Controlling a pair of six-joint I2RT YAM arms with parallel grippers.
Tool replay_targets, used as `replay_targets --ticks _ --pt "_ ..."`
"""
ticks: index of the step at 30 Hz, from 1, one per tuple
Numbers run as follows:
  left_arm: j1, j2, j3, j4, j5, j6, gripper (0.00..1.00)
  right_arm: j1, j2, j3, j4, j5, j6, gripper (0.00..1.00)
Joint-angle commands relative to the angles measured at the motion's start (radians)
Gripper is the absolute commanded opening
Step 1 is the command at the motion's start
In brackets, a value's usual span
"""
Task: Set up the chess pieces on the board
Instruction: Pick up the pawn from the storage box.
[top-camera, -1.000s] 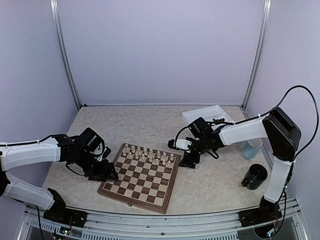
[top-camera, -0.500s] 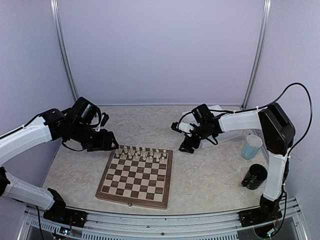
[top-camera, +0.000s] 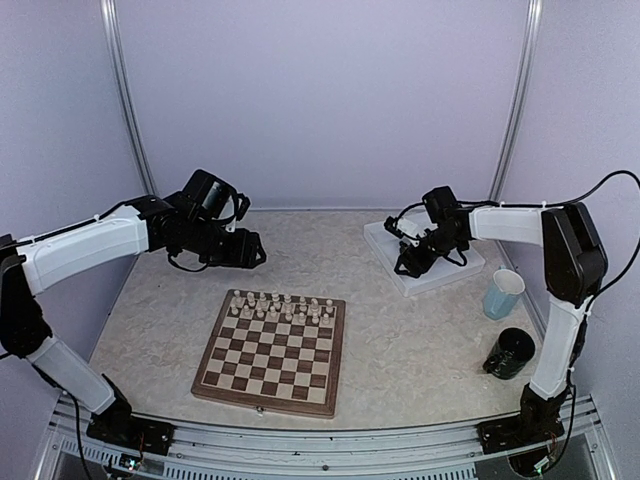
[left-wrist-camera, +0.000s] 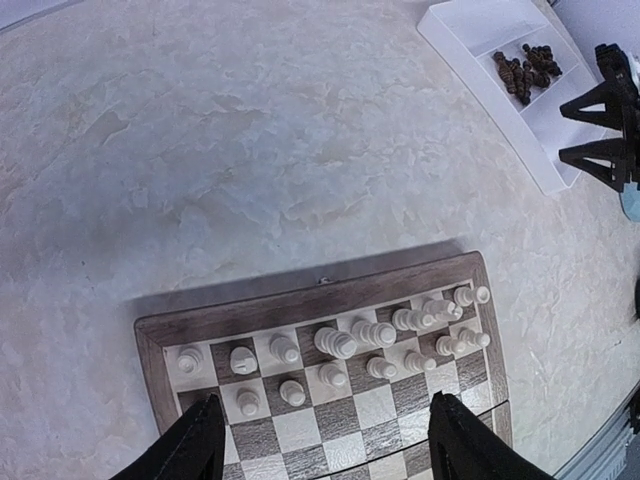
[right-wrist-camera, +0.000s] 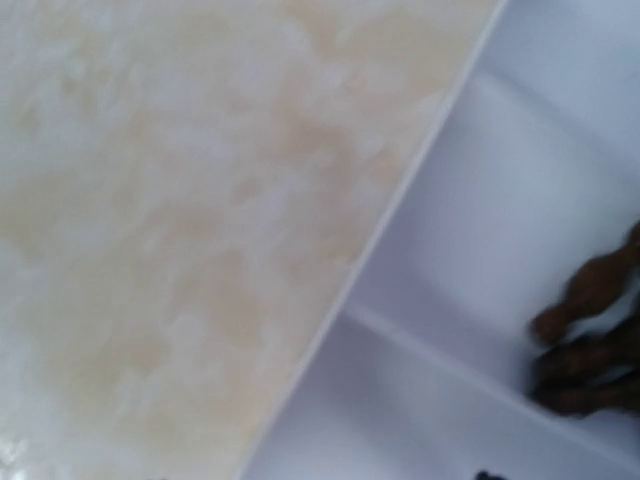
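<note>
Chess pieces (left-wrist-camera: 335, 343): two cream rows on one board (left-wrist-camera: 300, 300); dark heap (left-wrist-camera: 525, 68) in tray (left-wrist-camera: 470, 25).

We see a wooden board (top-camera: 265, 368) with a smooth, satin checkered top, pale cream pieces (top-camera: 280, 305) and dark brown pieces (left-wrist-camera: 525, 68) with a turned, polished look, a smooth white plastic tray (top-camera: 383, 234), and a matt, marbled desk (top-camera: 400, 340).

One board (top-camera: 260, 399), one tray (top-camera: 382, 238), one blue cup (top-camera: 501, 293), one black cup (top-camera: 510, 352).
</note>
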Motion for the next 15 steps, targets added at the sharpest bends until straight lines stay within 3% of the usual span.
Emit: replay_targets --ticks 1,15 --pt "0.018 0.016 0.026 0.055 0.001 0.028 0.69 0.008 0.016 -0.008 -0.098 -0.038 0.024 0.61" --pt "0.02 0.016 -0.035 0.102 0.045 -0.008 0.69 0.022 0.074 -0.015 -0.178 -0.139 0.027 0.3"
